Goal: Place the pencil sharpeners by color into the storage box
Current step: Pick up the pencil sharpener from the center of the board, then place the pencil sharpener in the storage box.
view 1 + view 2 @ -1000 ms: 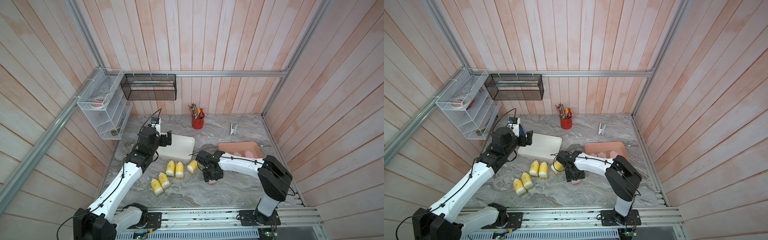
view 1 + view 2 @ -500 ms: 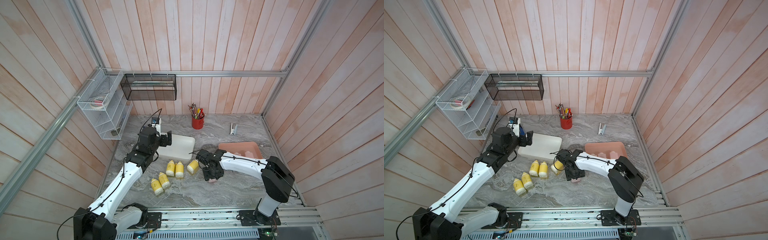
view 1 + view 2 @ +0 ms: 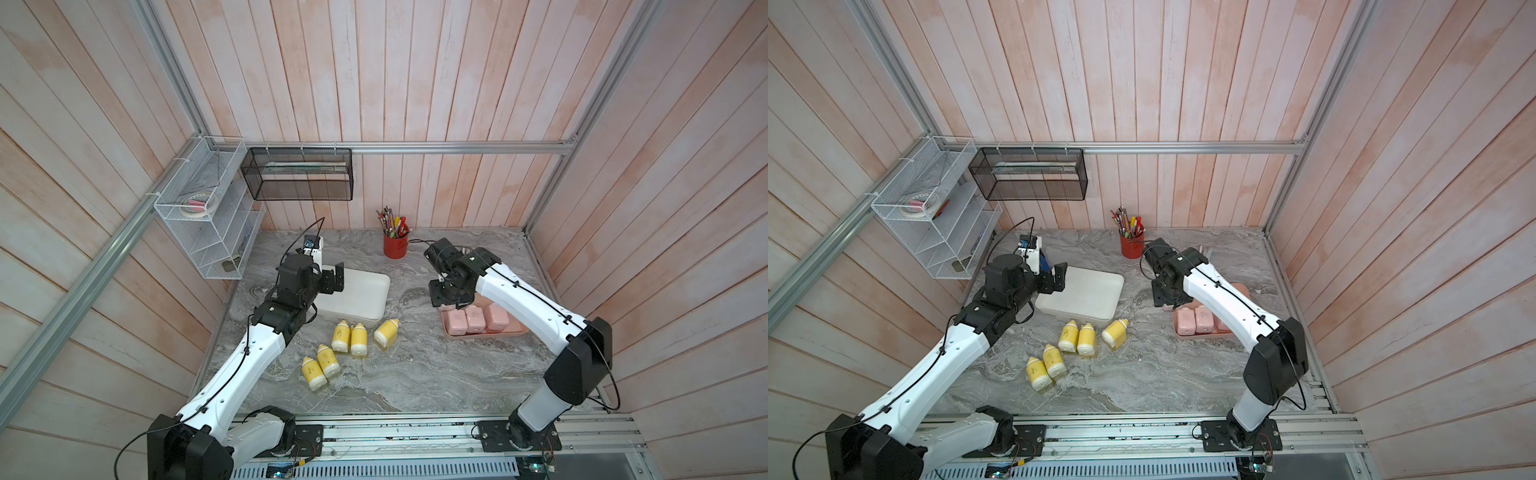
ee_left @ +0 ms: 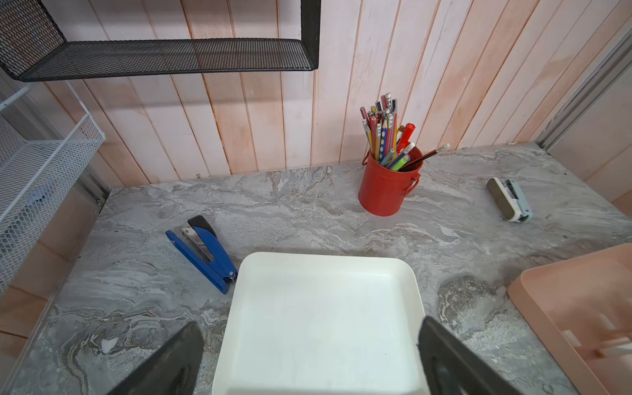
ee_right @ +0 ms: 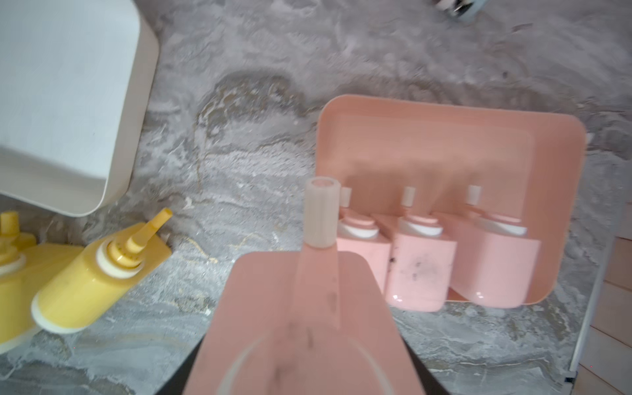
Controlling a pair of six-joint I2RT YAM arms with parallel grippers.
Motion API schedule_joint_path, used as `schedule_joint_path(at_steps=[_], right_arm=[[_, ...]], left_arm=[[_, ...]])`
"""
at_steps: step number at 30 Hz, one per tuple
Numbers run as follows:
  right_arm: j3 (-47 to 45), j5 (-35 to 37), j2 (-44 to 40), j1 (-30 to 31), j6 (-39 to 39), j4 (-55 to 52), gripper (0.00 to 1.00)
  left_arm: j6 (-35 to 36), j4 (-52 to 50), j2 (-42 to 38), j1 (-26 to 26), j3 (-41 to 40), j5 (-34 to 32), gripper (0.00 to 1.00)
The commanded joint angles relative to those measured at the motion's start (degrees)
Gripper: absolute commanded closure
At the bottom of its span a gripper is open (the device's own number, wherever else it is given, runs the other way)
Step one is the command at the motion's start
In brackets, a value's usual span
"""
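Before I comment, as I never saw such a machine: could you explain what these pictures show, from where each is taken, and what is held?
These are two white robot arms, each ending in a two-finger gripper. Both top views look down on the whole scene; each wrist view comes from a camera on one arm. On the grey marble table lie five yellow bottle-shaped pencil sharpeners; a red pencil cup stands behind. The open left gripper hangs over a white plastic tray. A pink plastic tray holds three pale pink boxy sharpeners; the right gripper holds a fourth pink sharpener near it.
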Motion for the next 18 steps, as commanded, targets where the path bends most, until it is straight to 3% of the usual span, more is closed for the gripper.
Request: schedule_joint_path(at_steps=[1,8,18], right_arm=[[1.6,4.4,-1.1,-4.4,-4.9,-7.1,0.43],[-2.0,6.6,-3.8,-18.5,-12.5,-1.8,0.43],[-1.5,7.0,-2.1,-27.3,-20.6,3.6,0.43]], left_arm=[[0.1,-0.1,-0.8,-0.5,0.8,0.8,0.0],[0.1,-0.3,-0.5,-0.4,1.1,1.3,0.0],[0.1,-0.6,-0.2,-0.4,1.2,1.3,0.0]])
